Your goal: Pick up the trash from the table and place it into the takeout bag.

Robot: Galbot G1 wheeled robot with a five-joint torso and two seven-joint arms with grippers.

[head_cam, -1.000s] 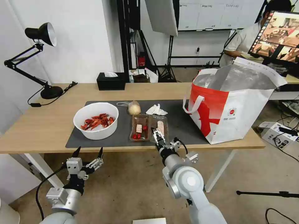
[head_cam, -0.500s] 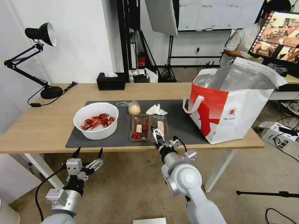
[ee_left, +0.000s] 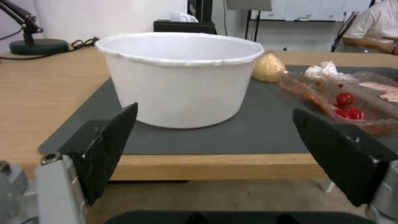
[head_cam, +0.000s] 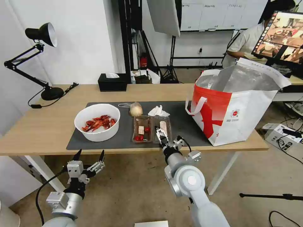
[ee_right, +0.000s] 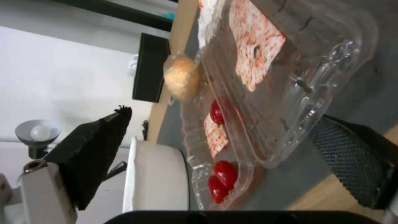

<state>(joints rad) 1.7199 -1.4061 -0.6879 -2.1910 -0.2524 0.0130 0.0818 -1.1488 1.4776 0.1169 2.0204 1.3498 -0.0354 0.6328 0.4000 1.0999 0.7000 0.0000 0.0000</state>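
Two grippers were ours to account for, and nearest to us the left gripper (head_cam: 89,156) waited just short of the near edge of the table (head_cam: 38,132), its fingers spread wide and holding nothing, pointed at the white bowl (head_cam: 97,122). A little farther in, our right gripper (head_cam: 160,135) reached over the near edge of the clear plastic tray (head_cam: 151,129); in the right wrist view its fingers stood apart on either side of the tray's near end (ee_right: 265,93), not yet closed on it. We judged the danger to lie in that thin plastic: a pinch on the flimsy rim could buckle it or tip it, and the loose tomatoes (head_cam: 140,136) might roll out onto the dark mat (head_cam: 120,140). Just beyond the tray lay the small clear bag with its beige lump (head_cam: 135,109) and the crumpled tissue (head_cam: 158,111). To the right stood the takeout bag (head_cam: 233,110), mouth open, well apart from the tray, so a weak hold could fail during the carry. The bowl of crayfish shells sat to the left on the mat.
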